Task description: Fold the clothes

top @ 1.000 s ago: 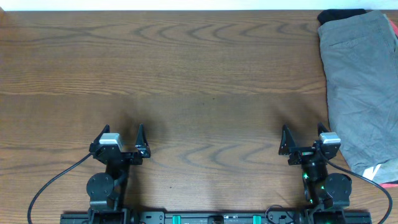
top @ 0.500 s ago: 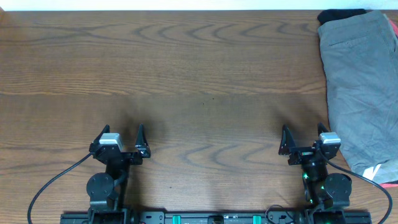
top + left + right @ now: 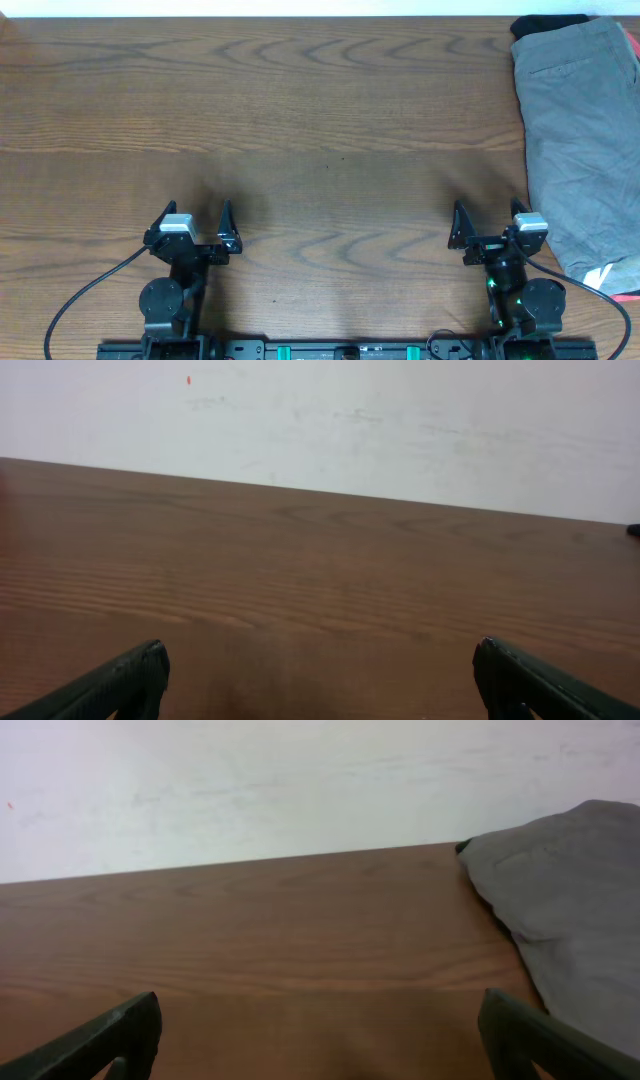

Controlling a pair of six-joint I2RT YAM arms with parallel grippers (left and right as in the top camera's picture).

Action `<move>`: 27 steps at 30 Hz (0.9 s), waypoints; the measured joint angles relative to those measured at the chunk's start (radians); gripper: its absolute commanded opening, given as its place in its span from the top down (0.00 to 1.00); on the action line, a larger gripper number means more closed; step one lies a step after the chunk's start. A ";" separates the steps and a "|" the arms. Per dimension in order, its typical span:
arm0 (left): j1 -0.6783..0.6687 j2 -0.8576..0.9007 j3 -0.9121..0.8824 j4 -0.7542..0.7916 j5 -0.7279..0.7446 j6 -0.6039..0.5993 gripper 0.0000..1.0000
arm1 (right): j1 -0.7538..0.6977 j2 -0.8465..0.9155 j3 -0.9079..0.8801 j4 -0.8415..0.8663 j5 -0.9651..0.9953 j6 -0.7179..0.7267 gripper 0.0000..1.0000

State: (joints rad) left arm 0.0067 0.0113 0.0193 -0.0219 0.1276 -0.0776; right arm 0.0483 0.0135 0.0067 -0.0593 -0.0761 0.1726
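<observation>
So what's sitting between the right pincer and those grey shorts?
Nothing: only bare wooden table separates the right pincer from the grey shorts. The overhead view shows it best; the right wrist view agrees.

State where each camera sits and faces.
Overhead: above the table, looking straight down; left end effector and right end effector open, grey shorts at right.
Left wrist: on the left arm, facing across the table to the white wall; own fingertips.
Right wrist: on the right arm, same heading; own fingertips, shorts right.
Shared: shorts, in overhead and right wrist.
</observation>
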 measured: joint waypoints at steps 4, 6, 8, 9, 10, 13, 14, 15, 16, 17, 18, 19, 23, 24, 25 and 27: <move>0.000 0.000 0.000 0.000 0.000 0.000 0.02 | 0.000 0.001 0.000 0.025 -0.103 0.134 0.01; 0.000 0.000 0.000 0.000 0.000 0.000 0.02 | 0.000 0.002 0.000 0.019 -0.209 0.248 0.01; 0.000 0.000 0.000 0.000 0.000 0.000 0.02 | 0.000 0.003 0.000 0.019 -0.309 0.347 0.01; 0.000 0.000 0.000 0.000 0.000 0.000 0.02 | 0.000 0.004 0.000 0.020 -0.348 0.391 0.01; 0.000 0.000 0.000 0.000 0.000 0.000 0.02 | 0.000 0.004 0.000 0.021 -0.370 0.417 0.01; 0.000 0.000 0.000 0.000 0.000 0.000 0.02 | 0.000 0.005 0.000 0.050 -0.421 0.509 0.01; 0.000 0.000 0.000 0.000 0.000 0.000 0.02 | 0.000 0.005 0.000 0.080 -0.429 0.531 0.01; 0.000 0.000 0.000 0.000 0.000 0.000 0.02 | 0.000 0.006 0.000 0.122 -0.437 0.550 0.01; 0.000 0.000 0.000 0.000 0.000 0.000 0.02 | 0.000 0.006 0.000 0.165 -0.441 0.560 0.01; 0.000 0.000 0.000 0.000 0.000 0.000 0.02 | 0.000 0.006 0.000 0.206 -0.445 0.568 0.01; 0.000 0.000 0.000 0.000 0.000 0.000 0.02 | 0.000 0.006 0.000 0.251 -0.447 0.573 0.01; 0.000 0.000 0.000 0.000 0.000 0.000 0.02 | 0.000 0.006 0.000 0.278 -0.446 0.579 0.01; 0.000 0.000 0.000 0.000 0.000 0.000 0.02 | 0.000 0.006 0.002 0.348 -0.385 0.585 0.01; 0.000 0.000 0.000 0.000 0.000 0.000 0.02 | 0.000 0.008 0.005 0.347 -0.364 0.579 0.01; 0.000 0.000 0.000 0.000 0.000 0.000 0.02 | 0.000 0.012 0.012 0.346 -0.346 0.572 0.01; 0.000 0.000 0.000 0.000 0.000 0.000 0.02 | 0.000 0.041 0.046 0.339 -0.312 0.533 0.01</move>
State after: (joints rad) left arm 0.0067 0.0113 0.0193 -0.0219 0.1276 -0.0772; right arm 0.0483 0.0544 0.0525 0.2794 -0.3882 0.7052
